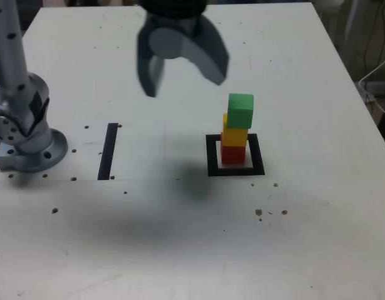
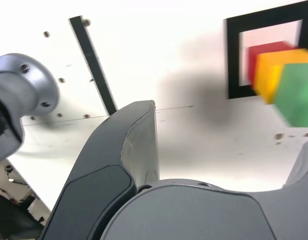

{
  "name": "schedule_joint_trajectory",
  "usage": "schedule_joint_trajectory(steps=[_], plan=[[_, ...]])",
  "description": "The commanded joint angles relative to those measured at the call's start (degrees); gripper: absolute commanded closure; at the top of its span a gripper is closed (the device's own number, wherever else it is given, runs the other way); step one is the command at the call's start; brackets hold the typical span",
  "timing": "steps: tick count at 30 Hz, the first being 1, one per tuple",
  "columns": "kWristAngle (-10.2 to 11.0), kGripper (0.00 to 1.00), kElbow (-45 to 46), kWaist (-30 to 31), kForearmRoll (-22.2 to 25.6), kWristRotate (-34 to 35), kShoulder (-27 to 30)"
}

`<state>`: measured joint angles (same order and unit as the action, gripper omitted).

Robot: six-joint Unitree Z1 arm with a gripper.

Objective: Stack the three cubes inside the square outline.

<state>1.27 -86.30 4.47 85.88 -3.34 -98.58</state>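
Three cubes, red (image 1: 233, 154), yellow (image 1: 235, 134), green (image 1: 240, 110), stacked in outline (image 1: 212, 156); end effector (image 1: 183, 78) open, empty, above surface (image 1: 180, 237), off the stack's exterior-view left.

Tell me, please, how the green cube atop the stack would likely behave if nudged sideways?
The small solid green cube sits offset toward the exterior view's right on the yellow cube, so it would probably slide or tip off easily. Its flat faces suggest it wouldn't roll. It looks rigid and probably light.
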Motion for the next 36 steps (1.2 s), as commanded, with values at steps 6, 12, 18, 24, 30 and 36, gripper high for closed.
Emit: schedule_joint_trajectory(steps=[6, 12, 18, 24, 30, 36], plan=[[-0.25, 0.01, 11.77, -0.07, -2.61, -0.52, 5.16], [-0.63, 0.01, 22.53, -0.08, -8.43, -0.93, 8.23], [-0.86, 0.01, 29.97, -0.07, -12.21, -0.97, 9.42], [-1.39, 0.01, 34.18, -0.08, -15.36, -1.05, 10.25], [-1.65, 0.01, 36.83, -0.08, -17.50, -1.00, 10.78], [-2.80, 0.01, 43.11, -0.08, -25.22, -0.84, 12.35]])
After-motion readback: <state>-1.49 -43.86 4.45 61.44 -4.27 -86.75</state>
